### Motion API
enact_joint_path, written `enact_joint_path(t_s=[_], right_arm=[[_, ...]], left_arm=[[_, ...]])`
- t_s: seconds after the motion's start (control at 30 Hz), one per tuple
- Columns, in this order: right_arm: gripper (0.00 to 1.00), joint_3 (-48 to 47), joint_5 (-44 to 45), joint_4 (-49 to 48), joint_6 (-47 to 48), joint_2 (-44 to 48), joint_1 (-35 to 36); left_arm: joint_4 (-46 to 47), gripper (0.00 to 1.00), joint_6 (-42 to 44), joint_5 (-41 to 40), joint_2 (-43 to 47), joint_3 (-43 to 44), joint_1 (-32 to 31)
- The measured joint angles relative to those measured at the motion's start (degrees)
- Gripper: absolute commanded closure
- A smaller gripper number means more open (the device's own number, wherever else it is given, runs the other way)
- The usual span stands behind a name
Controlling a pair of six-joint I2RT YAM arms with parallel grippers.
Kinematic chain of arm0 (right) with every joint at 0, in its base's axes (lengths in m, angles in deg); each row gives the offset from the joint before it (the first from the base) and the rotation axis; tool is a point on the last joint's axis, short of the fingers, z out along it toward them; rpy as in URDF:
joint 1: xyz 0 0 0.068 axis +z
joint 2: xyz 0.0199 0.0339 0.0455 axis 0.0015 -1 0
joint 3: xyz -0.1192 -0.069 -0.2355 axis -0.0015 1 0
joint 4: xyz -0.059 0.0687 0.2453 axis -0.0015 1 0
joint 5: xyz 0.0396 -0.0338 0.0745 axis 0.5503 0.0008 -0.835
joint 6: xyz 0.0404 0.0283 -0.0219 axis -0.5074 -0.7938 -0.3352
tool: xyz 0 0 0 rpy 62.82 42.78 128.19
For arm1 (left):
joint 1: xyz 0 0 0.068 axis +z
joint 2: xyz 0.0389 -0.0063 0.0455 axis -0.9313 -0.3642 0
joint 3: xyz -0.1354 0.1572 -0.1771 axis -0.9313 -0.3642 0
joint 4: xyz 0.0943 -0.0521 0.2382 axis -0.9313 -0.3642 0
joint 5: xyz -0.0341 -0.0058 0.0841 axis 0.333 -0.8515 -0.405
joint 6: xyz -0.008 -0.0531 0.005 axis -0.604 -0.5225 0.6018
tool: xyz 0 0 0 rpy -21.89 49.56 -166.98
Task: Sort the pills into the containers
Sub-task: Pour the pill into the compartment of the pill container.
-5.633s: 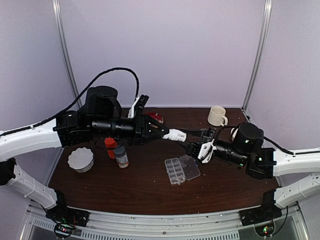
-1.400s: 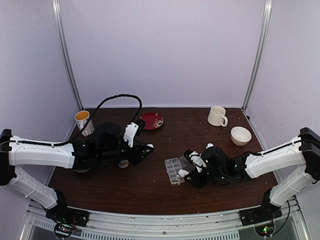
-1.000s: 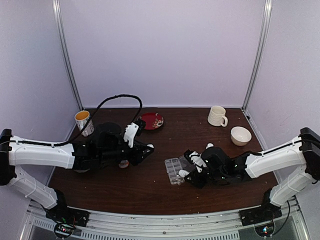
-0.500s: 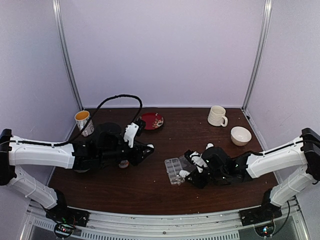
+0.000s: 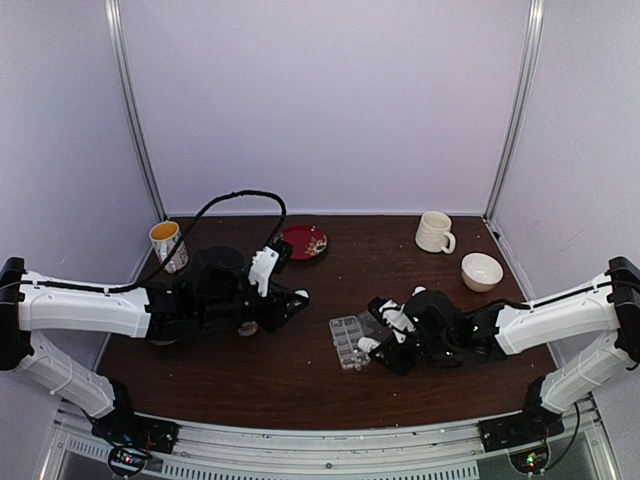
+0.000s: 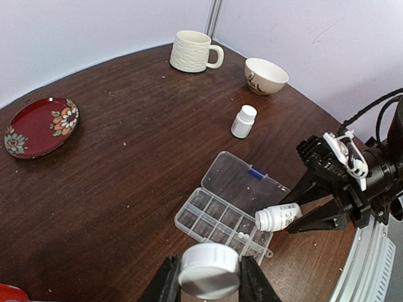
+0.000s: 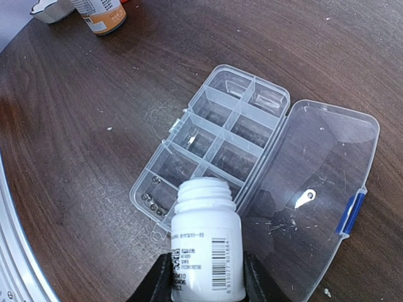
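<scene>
Nothing has shifted in the last second: the right tool (image 7: 205,280) stays clenched on the open white bottle (image 7: 208,242), tipped over the clear box (image 7: 208,128) (lid (image 7: 318,167) laid open). A few pills (image 7: 151,200) sit in one corner cell; the left tool (image 6: 209,284) still grips the cap (image 6: 209,269).

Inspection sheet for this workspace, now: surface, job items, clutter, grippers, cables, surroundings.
Surface: dark wooden table, scattered with pale specks.
Job's things: clear organizer, its lid open flat; a few pills in an end cell.
Clutter: mug, bowl, red plate, yellow cup, capped small bottle.
Grippers: left gripper shut on white cap; right gripper shut on open white bottle, tipped over the organizer.
Cables: black cable looped above the left arm.
Surroundings: pale walls, metal posts.
</scene>
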Motion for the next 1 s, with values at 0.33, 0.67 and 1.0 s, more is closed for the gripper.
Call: enact_joint_path(t_s=[0.33,0.67,1.0], right_arm=[[1.0,-1.77,0.24,2.6,0.52,-1.2,0.22],[1.0,-1.75,1.51,3.23,0.68,-0.68,0.76],[1.0,-2.73,1.84,4.26,1.4,-1.14,1.18]], left_arm=[[-0.04,1.0,0.0,-0.02,0.0,0.0,-0.04],[-0.22,1.0,0.02,-0.02,0.0,0.0,-0.11],[-0.33,1.0,0.02,-0.02,0.0,0.0,-0.11]])
